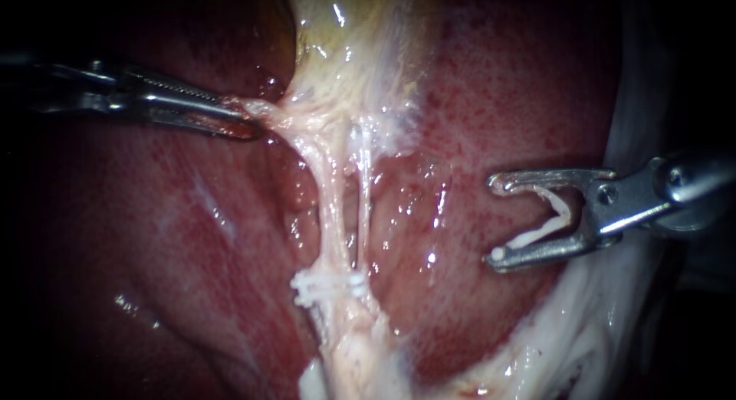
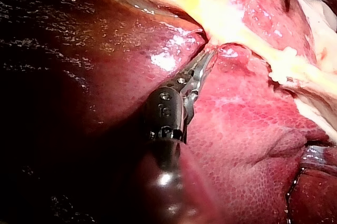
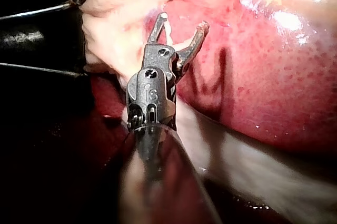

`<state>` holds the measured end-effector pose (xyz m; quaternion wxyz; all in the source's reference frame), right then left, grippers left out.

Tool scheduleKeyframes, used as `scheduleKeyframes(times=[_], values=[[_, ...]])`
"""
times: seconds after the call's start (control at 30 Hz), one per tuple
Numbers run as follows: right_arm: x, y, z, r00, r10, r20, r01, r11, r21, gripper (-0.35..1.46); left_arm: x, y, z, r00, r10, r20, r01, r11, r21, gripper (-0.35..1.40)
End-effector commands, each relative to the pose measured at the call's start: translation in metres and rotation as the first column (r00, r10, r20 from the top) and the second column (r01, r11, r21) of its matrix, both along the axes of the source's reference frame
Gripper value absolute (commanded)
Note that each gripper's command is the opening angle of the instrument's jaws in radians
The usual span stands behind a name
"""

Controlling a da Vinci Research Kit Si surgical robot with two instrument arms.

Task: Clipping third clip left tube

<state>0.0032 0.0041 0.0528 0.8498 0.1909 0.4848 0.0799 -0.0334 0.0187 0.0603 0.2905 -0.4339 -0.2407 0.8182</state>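
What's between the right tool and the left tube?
Endoscope view: the thin pale right tube and bare wet red liver lie between the right tool, holding a white clip, and the thicker pale left tube.

The liver [image 1: 192, 239] is deep red, finely speckled with darker red. The gallbladder [image 1: 345, 32] is creamy yellow. The left tube [image 1: 326, 193] and right tube [image 1: 365, 178] are pale pinkish-white. The fastened clips [image 1: 330, 286] and the loaded clip [image 1: 548, 227] are white. The left instrument [image 1: 247, 122] and right instrument [image 1: 494, 220] are silver-grey.
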Motion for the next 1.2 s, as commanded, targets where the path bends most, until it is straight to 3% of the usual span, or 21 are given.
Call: scheduleKeyframes(times=[0.03,0.17,0.37,0.67,0.8,1.2], values=[[0.0,0.0,0.0,1.0,0.0,0.0,0.0,1.0,0.0,0.5,0.0003,0.0003,-0.0005,1.0,0.001,0.002,-0.001,1.0,0.003,-0.35],[0.0,-0.0001,0.0,1.0,0.0,0.0,0.0,1.0,0.0,0.5,0.0017,0.0015,-0.0029,0.9999,-0.011,0.002,0.011,1.0,0.013,-0.35],[0.0005,-0.0001,-0.0001,1.0,-0.007,-0.004,0.007,1.0,0.006,0.5,0.0036,0.0028,-0.0062,0.9994,-0.032,0.017,0.032,0.999,-0.013,-0.35],[0.0041,-0.0003,-0.0002,0.9996,-0.022,-0.018,0.023,0.999,0.032,0.5,0.0034,0.0025,-0.006,0.9994,-0.031,0.015,0.031,0.999,-0.021,-0.35],[0.0064,-0.0004,0.0004,1.0,0.002,-0.009,-0.002,0.996,0.088,0.5,0.0033,0.0025,-0.006,0.9994,-0.031,0.015,0.031,0.999,-0.021,-0.35],[0.0125,-0.001,0.0025,0.9972,0.06,-0.045,-0.049,0.977,0.208,0.5,0.0032,0.0024,-0.0059,0.9994,-0.032,0.014,0.032,0.999,-0.022,-0.35]])
